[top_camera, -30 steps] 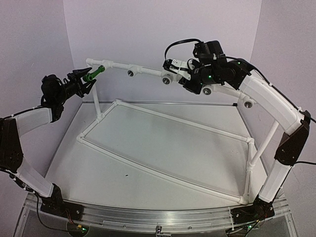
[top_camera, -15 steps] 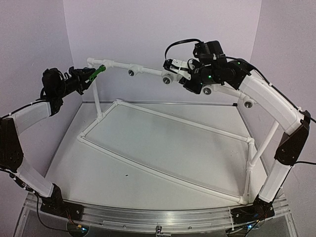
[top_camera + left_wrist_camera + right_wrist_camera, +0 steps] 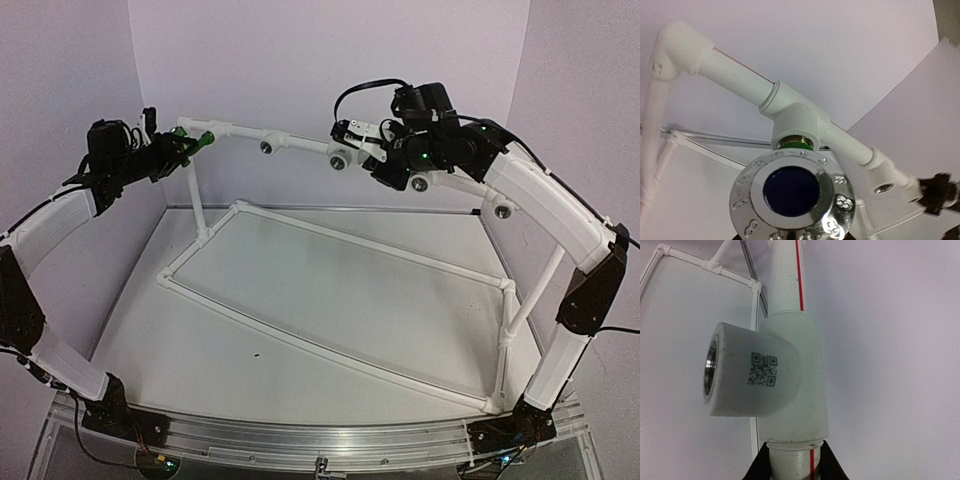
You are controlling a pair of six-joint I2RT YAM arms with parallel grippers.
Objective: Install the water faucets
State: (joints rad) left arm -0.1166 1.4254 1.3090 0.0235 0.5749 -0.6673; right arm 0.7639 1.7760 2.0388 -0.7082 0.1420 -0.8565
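You're screwing a water faucet (image 3: pixel 204 137) into the tee (image 3: pixel 799 117) at ten o'clock, your left gripper (image 3: pixel 180 150) closed on its green body. Next, twist it home squarely. Your right gripper (image 3: pixel 792 462) clamps the pipe (image 3: pixel 785 280) at one o'clock. Empty sockets (image 3: pixel 265 147) lie between, and nothing seems to obstruct.

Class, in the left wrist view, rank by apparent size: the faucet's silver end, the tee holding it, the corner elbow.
faucet's silver end: largest, but only by nearness
tee: well behind
corner elbow: smallest
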